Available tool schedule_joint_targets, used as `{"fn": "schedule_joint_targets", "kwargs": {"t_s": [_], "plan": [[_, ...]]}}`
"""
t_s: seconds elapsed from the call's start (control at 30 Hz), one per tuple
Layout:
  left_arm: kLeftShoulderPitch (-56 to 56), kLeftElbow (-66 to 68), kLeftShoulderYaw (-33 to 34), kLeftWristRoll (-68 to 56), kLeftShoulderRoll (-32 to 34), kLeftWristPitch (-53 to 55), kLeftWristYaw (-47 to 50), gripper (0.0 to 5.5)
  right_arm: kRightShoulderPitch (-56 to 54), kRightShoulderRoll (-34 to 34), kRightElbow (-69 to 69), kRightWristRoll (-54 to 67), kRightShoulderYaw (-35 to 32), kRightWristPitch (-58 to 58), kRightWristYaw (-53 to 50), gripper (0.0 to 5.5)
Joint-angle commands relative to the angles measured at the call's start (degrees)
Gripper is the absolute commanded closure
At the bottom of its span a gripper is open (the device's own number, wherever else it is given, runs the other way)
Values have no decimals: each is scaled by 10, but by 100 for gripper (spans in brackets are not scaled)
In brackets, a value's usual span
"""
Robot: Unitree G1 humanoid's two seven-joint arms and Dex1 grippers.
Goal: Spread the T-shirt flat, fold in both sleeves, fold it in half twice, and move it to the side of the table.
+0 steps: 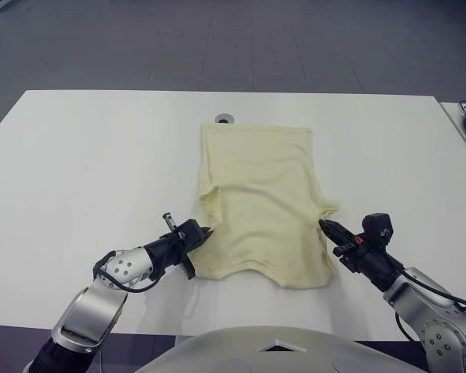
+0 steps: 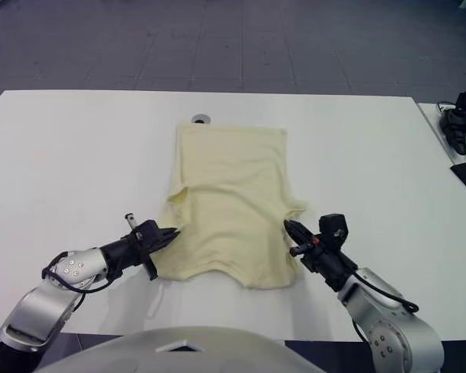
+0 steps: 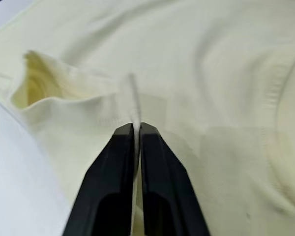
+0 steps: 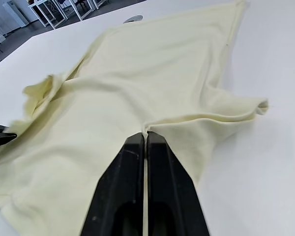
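On the white tabletop [image 1: 78, 155] the pale yellow cloth T-shirt [image 1: 260, 186] seems light and limp. The left end effector [image 1: 206, 231] at 8 o'clock and the right end effector [image 1: 326, 225] at 4 o'clock are clamped on its side folds, which look like good holds.

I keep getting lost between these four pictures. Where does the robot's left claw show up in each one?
Left eye view: left claw, lower left of centre, at the T-shirt's edge.
Right eye view: left claw, also lower left of centre.
Left wrist view: left claw close up, shut on the cloth.
Right wrist view: a dark tip far across the T-shirt.
Shared landmark: the puffed sleeve fold beside it.
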Motion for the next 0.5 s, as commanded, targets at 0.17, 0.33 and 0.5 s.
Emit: {"fn": "schedule_joint_targets", "kwargs": {"t_s": [0.17, 0.33, 0.5], "plan": [[-47, -26, 89, -128, -56, 53, -1, 366, -85, -58, 21, -51, 107, 46, 3, 550], [-79, 13, 165, -136, -56, 54, 36, 289, -100, -72, 28, -70, 146, 53, 11, 550], [-55, 41, 171, -94, -25, 18, 32, 210, -126, -67, 40, -79, 173, 63, 10, 525]]}}
